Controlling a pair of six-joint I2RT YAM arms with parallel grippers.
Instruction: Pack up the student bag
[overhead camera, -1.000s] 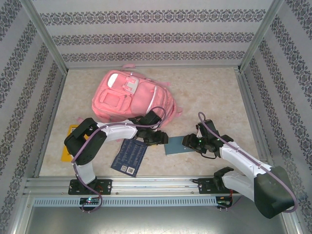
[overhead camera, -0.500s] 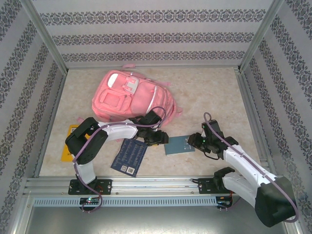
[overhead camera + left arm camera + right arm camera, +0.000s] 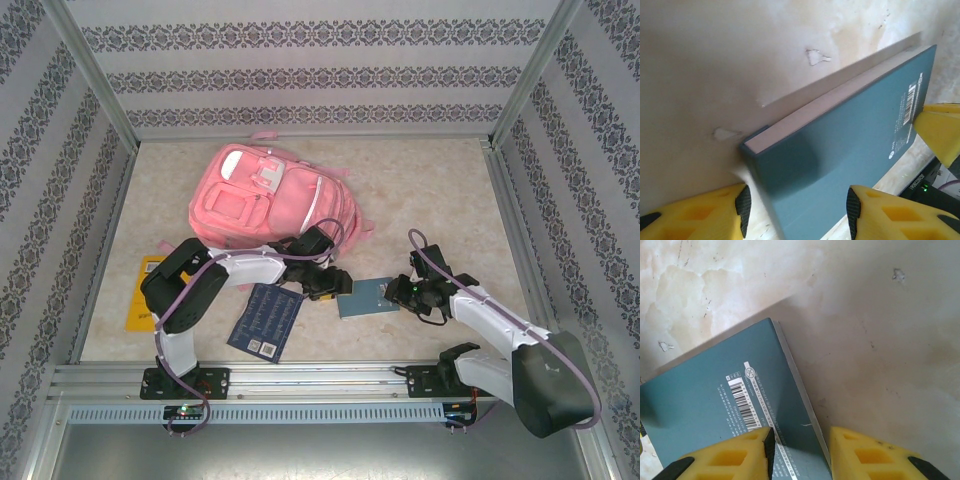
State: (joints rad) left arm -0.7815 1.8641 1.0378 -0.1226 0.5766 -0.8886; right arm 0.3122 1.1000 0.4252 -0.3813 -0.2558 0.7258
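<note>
Student bag (image 3: 270, 200): the pink backpack lies flat at the far left-centre of the marbled table (image 3: 440, 190), apart from both grippers. I see the left arm folded at the elbow and stretched rightward, the left gripper (image 3: 328, 287) low at the far-left corner of a teal book (image 3: 362, 299), jaws half wide with that corner between them. The right arm bends inward. The right gripper (image 3: 402, 293) straddles the book's right edge, jaws narrow with a gap showing between them.
</note>
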